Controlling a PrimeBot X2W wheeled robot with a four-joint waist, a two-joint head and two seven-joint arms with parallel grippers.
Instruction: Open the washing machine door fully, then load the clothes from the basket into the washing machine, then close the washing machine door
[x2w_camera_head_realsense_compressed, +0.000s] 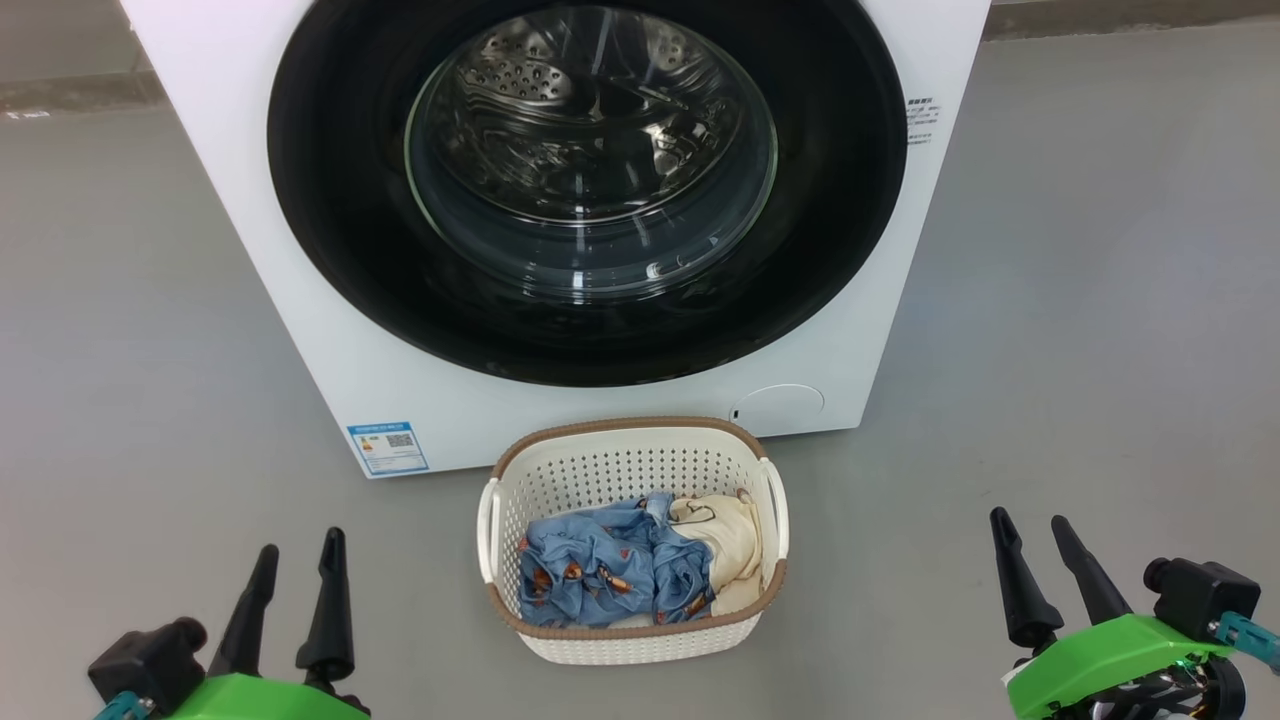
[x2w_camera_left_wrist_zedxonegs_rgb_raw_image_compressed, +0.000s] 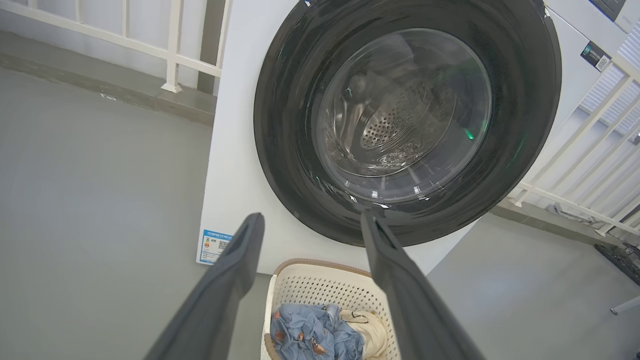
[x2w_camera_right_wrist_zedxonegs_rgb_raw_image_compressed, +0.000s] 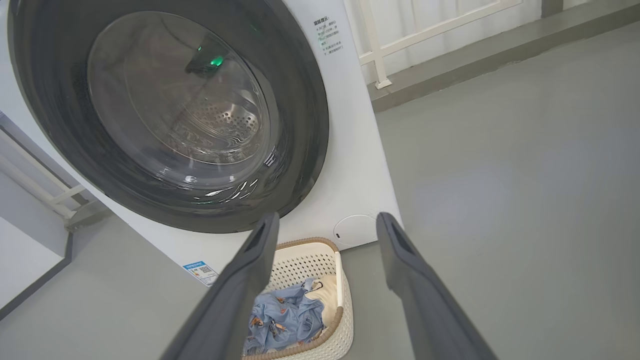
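The white washing machine (x2w_camera_head_realsense_compressed: 330, 330) stands ahead with its round black-rimmed door (x2w_camera_head_realsense_compressed: 340, 250) shut flat against the front; the steel drum shows through the glass. On the floor in front sits the cream basket (x2w_camera_head_realsense_compressed: 620, 470) holding the clothes: a light blue printed garment (x2w_camera_head_realsense_compressed: 600, 570) and a cream-yellow one (x2w_camera_head_realsense_compressed: 725, 545). My left gripper (x2w_camera_head_realsense_compressed: 298, 560) hangs open at the lower left, well left of the basket. My right gripper (x2w_camera_head_realsense_compressed: 1032, 535) hangs open at the lower right, well right of it. Both are empty. The wrist views show the door (x2w_camera_left_wrist_zedxonegs_rgb_raw_image_compressed: 285, 125) (x2w_camera_right_wrist_zedxonegs_rgb_raw_image_compressed: 305, 125) and the basket (x2w_camera_left_wrist_zedxonegs_rgb_raw_image_compressed: 320, 285) (x2w_camera_right_wrist_zedxonegs_rgb_raw_image_compressed: 305, 262) beyond open fingers.
Grey floor (x2w_camera_head_realsense_compressed: 1080, 350) spreads on both sides of the machine. A white railing (x2w_camera_left_wrist_zedxonegs_rgb_raw_image_compressed: 172, 55) runs behind it on a low grey kerb (x2w_camera_right_wrist_zedxonegs_rgb_raw_image_compressed: 480, 60). A blue sticker (x2w_camera_head_realsense_compressed: 388, 447) marks the machine's lower left corner, and a round filter cover (x2w_camera_head_realsense_compressed: 778, 408) sits at its lower right.
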